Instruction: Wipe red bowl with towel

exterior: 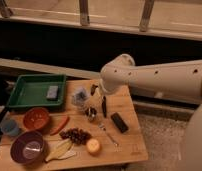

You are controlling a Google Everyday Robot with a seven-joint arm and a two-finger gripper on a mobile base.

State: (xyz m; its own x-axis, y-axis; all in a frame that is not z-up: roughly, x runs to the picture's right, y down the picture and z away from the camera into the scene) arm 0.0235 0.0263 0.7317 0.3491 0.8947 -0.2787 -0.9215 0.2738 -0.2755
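The red bowl (36,118) sits on the left part of the wooden table, just below the green tray (24,100). The towel (80,95), a small pale blue-grey cloth, lies near the table's back middle. My gripper (98,99) hangs from the white arm just right of the towel, pointing down, fingers apart and open with nothing between them. It is well to the right of the red bowl.
A grey block (52,92) lies in the green tray. A blue cup (10,126) and a purple bowl (28,147) stand at the left front. A red pepper (59,125), dark grapes (75,135), an orange fruit (93,146), a small metal cup (91,114), a black block (119,122) and a utensil (108,134) lie mid-table.
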